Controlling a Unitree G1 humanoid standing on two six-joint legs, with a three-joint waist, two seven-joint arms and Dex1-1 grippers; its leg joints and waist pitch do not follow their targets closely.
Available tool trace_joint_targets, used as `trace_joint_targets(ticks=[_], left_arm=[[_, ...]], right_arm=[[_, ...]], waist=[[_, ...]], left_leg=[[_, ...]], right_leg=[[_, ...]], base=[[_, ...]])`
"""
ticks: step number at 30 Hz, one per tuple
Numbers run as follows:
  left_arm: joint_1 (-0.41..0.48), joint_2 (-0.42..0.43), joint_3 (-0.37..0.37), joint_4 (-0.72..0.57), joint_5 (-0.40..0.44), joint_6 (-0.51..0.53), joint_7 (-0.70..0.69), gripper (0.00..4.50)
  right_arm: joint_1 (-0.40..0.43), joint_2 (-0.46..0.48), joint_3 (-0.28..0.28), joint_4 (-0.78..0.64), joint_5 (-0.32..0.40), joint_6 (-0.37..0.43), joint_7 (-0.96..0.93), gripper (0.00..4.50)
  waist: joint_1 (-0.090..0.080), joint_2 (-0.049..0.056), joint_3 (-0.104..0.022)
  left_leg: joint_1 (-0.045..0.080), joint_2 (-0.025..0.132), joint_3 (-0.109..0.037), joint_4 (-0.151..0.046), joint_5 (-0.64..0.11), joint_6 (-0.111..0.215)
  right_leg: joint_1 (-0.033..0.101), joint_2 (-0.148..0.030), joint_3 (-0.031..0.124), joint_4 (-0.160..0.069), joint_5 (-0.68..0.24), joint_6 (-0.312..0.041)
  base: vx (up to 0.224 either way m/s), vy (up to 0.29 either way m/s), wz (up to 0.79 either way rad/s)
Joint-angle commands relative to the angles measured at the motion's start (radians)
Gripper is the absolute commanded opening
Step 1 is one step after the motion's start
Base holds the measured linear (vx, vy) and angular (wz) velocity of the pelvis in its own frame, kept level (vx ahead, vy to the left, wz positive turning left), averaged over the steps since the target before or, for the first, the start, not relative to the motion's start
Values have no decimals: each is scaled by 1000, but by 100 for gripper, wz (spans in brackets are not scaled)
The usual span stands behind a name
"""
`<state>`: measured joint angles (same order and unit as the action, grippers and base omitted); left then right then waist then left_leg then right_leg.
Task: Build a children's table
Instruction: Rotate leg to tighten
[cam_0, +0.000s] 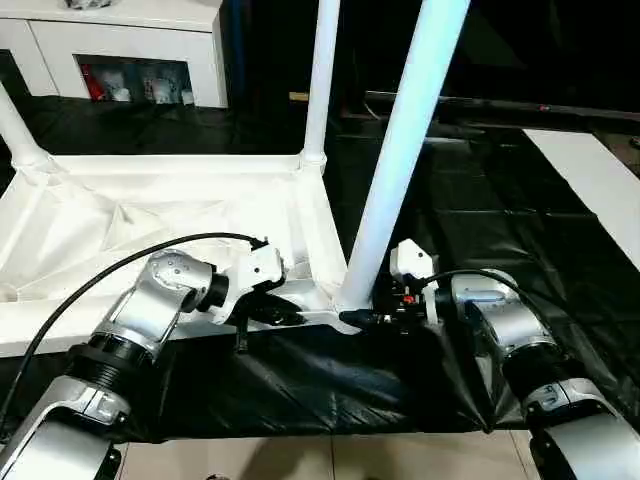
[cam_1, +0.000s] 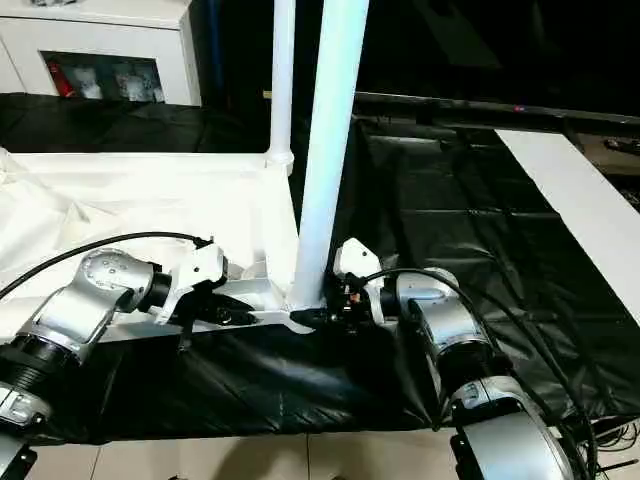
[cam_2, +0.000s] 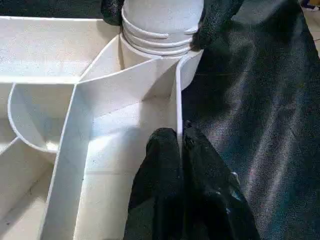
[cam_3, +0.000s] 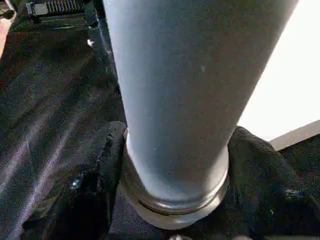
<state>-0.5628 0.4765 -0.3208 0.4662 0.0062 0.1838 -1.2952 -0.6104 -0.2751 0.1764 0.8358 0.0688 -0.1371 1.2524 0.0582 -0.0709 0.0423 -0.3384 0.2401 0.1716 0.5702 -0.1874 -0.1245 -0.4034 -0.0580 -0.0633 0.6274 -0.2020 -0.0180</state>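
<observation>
White leg (cam_0: 400, 150) upright in corner socket, R fingers (cam_3: 100, 170) round base; L fingers (cam_2: 170, 165) clenched on tabletop (cam_0: 150, 215) rim.

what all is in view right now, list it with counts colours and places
tabletop: one, white, upside down on the work table, ribbed underside up
legs: three, white, standing in corner sockets; near one, far one, far left one
work table cover: one, black, under everything
cabinet: one, white, in the background at left
white panel: one, on the cover at right
left gripper: black jaws shut on the tabletop's edge wall
right gripper: black jaws around the near leg's base
</observation>
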Motion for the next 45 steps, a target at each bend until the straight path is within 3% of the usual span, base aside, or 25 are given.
trace_joint_targets(ticks=[1,9,14,17,19,20,22,26,27,29,30,32,34,35,38,39,40,41,45], left_arm=[[-2,4,-27,27,16,-1,-22,0],[-6,6,-24,41,17,-11,-8,0],[-11,-40,-14,50,31,18,81,0],[-14,-122,-1,59,38,52,202,0],[-16,-211,-7,63,45,78,295,0],[-16,-217,-7,63,46,80,301,0],[-21,-272,-21,61,50,100,339,0],[-30,-313,-43,63,59,106,354,0],[-28,-313,-45,61,62,105,348,0],[-24,-304,-43,59,69,103,341,0],[-24,-302,-42,58,71,103,339,0],[-17,-282,-35,57,80,96,322,0],[-8,-247,-29,51,83,92,298,0],[2,-211,-26,44,76,79,265,0],[7,-188,-26,40,73,65,240,0],[10,-174,-26,38,68,54,217,0],[13,-161,-23,35,61,54,197,0],[14,-148,-21,34,56,45,178,0],[10,-89,-10,38,40,9,75,0]], right_arm=[[-17,-2,2,2,0,-25,6,281],[-1,18,-1,-7,6,-40,-2,272],[53,60,-10,-37,2,-16,-111,272],[109,127,-25,-48,-15,5,-279,271],[146,211,-34,-38,-31,20,-435,270],[147,216,-35,-37,-32,21,-447,270],[134,286,-46,4,-48,34,-591,270],[84,377,-65,44,-47,23,-718,270],[75,391,-66,23,-42,4,-711,270],[73,392,-76,-7,-26,-14,-684,270],[74,388,-77,-12,-24,-15,-678,326],[84,352,-84,-45,-15,-21,-633,340],[97,295,-79,-80,-3,-10,-562,374],[108,223,-58,-104,-13,-15,-494,385],[107,181,-58,-104,-10,-18,-447,388],[104,159,-62,-102,-4,-19,-410,388],[101,136,-64,-99,0,-22,-373,388],[96,116,-65,-95,3,-24,-339,388],[65,42,-73,-81,28,-28,-186,388]], waist=[[2,6,-57],[1,10,-56],[0,8,-52],[-1,4,-44],[-1,8,-43],[-2,9,-42],[-12,10,-39],[-26,17,-39],[-28,21,-42],[-30,20,-44],[-29,20,-43],[-26,16,-44],[-24,14,-47],[-20,11,-47],[-16,9,-48],[-13,10,-52],[-12,8,-55],[-11,8,-58],[-9,10,-61]], left_leg=[[-6,-5,14,-51,-133,52],[-5,-5,13,-51,-146,47],[-2,-4,13,-55,-171,36],[4,-8,12,-59,-229,12],[6,-7,10,-61,-249,2],[7,-6,8,-63,-259,-2],[6,-12,1,-66,-319,-9],[8,-17,-7,-66,-381,-5],[6,-15,-11,-69,-384,-3],[-2,-13,-12,-73,-373,4],[2,-13,-10,-73,-373,8],[6,-13,-6,-71,-369,17],[-1,-11,-4,-72,-335,26],[1,-9,2,-69,-302,39],[-3,-9,7,-65,-274,52],[-6,-10,7,-64,-242,55],[-7,-10,8,-62,-218,56],[-11,-10,11,-59,-154,65],[-11,-10,13,-54,-118,91]], right_leg=[[59,-63,47,-66,-80,-246],[58,-62,47,-67,-90,-245],[55,-63,49,-74,-137,-233],[48,-63,48,-90,-282,-186],[42,-65,48,-97,-359,-158],[40,-66,47,-101,-381,-150],[35,-66,41,-115,-509,-99],[26,-66,33,-131,-586,-65],[32,-68,30,-132,-575,-61],[37,-67,29,-130,-523,-69],[32,-65,31,-129,-502,-79],[29,-65,35,-126,-479,-94],[38,-65,39,-119,-419,-112],[36,-63,42,-114,-356,-135],[38,-64,45,-109,-329,-154],[45,-66,46,-105,-302,-158],[47,-65,47,-101,-268,-164],[53,-62,47,-87,-158,-194],[57,-59,46,-73,-34,-240]], base=[[0,0,0],[0,0,0],[0,0,0],[0,0,0],[0,0,0],[0,0,0],[0,0,0],[0,0,0],[0,0,0],[0,0,0],[0,0,0],[0,0,0],[0,0,0],[0,0,0],[0,0,0],[51,-22,3],[57,-26,1],[57,-26,1],[43,-10,0]])
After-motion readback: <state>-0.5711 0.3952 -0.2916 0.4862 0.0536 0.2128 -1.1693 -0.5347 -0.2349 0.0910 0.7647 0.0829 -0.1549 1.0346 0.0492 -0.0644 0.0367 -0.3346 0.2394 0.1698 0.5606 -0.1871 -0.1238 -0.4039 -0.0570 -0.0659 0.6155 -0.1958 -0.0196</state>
